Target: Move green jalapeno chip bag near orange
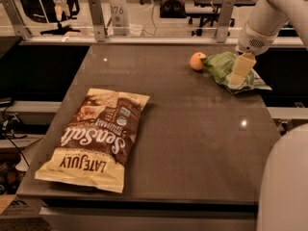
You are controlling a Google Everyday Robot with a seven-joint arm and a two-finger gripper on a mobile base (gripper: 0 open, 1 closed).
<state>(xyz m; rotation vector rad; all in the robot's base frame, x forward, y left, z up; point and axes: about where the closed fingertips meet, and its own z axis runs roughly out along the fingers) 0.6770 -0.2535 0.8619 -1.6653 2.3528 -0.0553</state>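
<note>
The green jalapeno chip bag (222, 65) lies crumpled on the dark table (192, 129) at its far right, close to the right edge. The orange (197, 60) sits right beside the bag's left end, touching or nearly touching it. My gripper (239, 75) hangs from the white arm (262, 23) and points down onto the right part of the green bag, covering some of it.
A large brown-and-yellow "Sea Salt" chip bag (96, 136) lies flat at the table's front left. A metal rail with posts (96, 18) runs along the far edge. The robot's white body (286, 182) fills the lower right corner.
</note>
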